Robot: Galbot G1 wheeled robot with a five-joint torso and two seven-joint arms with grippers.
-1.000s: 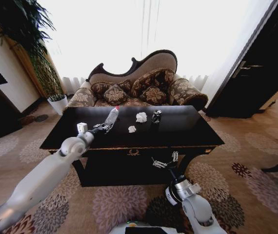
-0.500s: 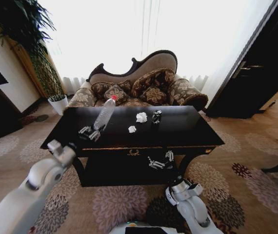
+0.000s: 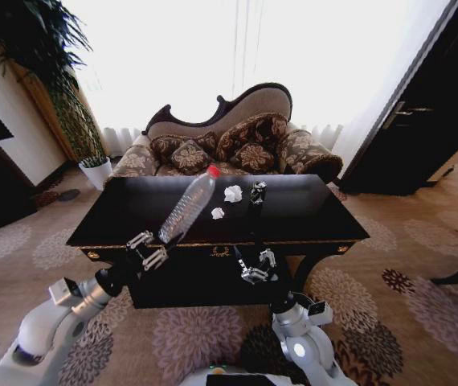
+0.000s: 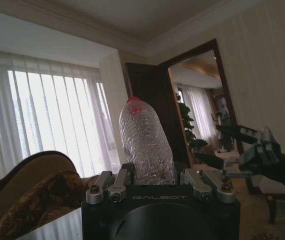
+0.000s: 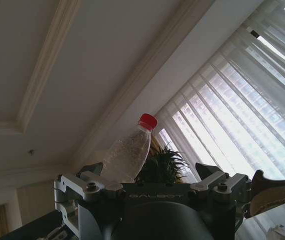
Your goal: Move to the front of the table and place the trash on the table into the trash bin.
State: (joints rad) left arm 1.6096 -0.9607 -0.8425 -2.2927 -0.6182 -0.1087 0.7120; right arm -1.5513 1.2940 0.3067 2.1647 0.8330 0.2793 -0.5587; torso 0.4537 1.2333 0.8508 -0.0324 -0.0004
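Left tool (image 3: 150, 250) grips one bottle (image 3: 187, 206); right tool (image 3: 253, 266) open; we count two paper wads (image 3: 232, 193), one can (image 3: 257, 191) on black tabletop (image 3: 309, 211); sofa (image 3: 229, 145) behind.

It was a formal hotel-style lounge, shown by the ornate patterned sofa (image 3: 229, 137), floral carpet (image 3: 390, 273), sheer curtains (image 3: 237, 56) and potted plant (image 3: 68, 104).

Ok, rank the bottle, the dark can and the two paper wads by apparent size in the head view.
1. The bottle, held up in the left gripper, nearer the camera, so it looks enlarged.
2. The far paper wad and the dark can look alike; no ranking.
3. The near paper wad, smallest.
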